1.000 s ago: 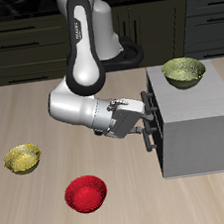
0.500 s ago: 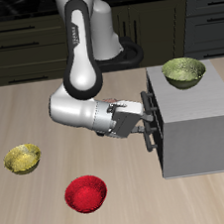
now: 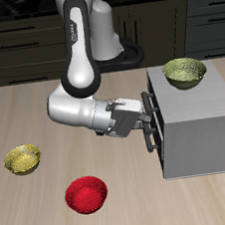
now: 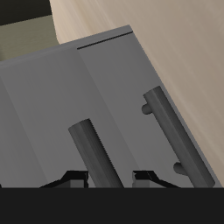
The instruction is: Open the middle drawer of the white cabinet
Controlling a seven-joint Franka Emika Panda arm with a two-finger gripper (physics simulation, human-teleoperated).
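Arm [image 3: 83,100] shifted (slightly); red bowl [image 3: 86,194] clear.

A red bowl [image 3: 86,194] sits near the tabletop [image 3: 24,111] front edge, a yellow bowl [image 3: 23,158] just behind, dark cupboards [image 3: 20,41] beyond

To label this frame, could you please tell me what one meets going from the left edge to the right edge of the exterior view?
Yellow bowl on the table → red bowl → gripper → white cabinet.
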